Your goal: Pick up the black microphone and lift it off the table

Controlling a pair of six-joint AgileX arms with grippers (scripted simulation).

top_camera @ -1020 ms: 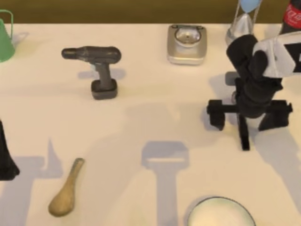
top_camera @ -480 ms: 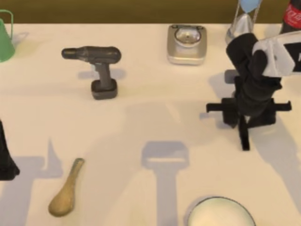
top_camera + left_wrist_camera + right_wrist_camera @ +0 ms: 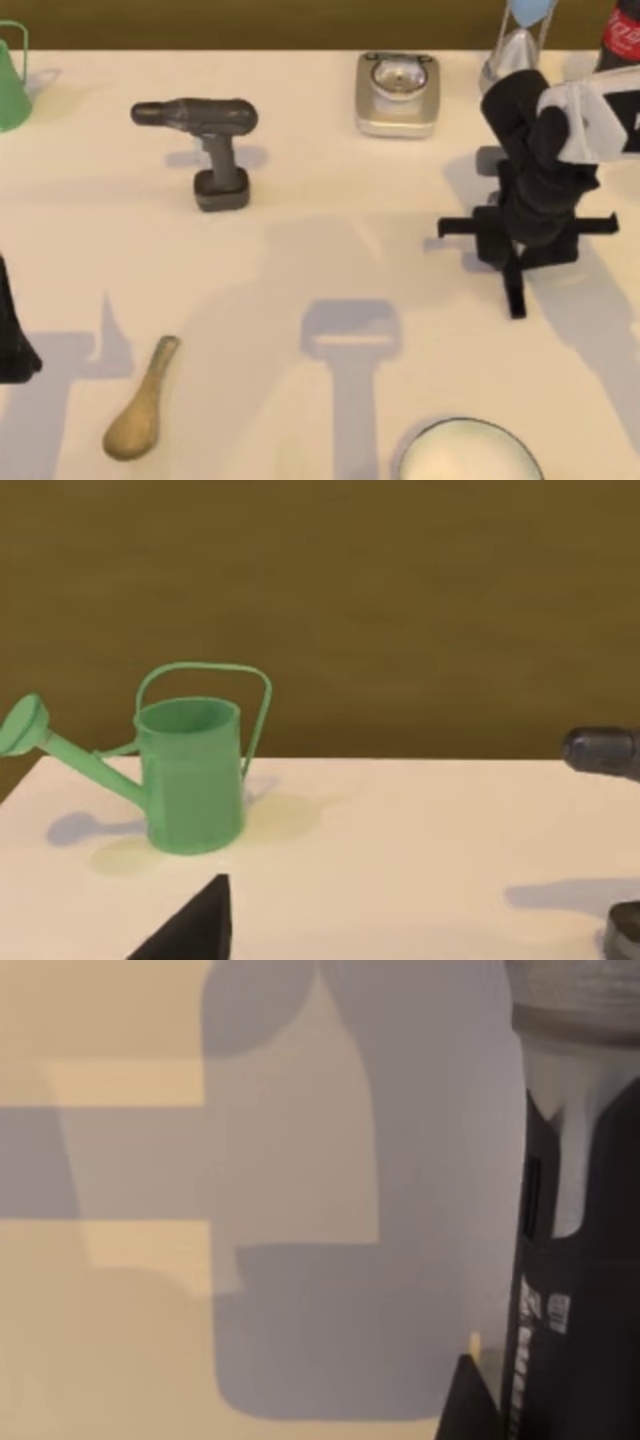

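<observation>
Now the right hand (image 3: pixel 522 240) has drawn its fingers in around the mic (image 3: pixel 515 285), whose black handle sticks out just below it on the desk (image 3: pixel 320 230); the grip looks made, the lift not begun. Its head is hidden under the arm, and actual contact cannot be confirmed. Far across the desk, the left hand (image 3: pixel 15 345) sits parked, cut off.
</observation>
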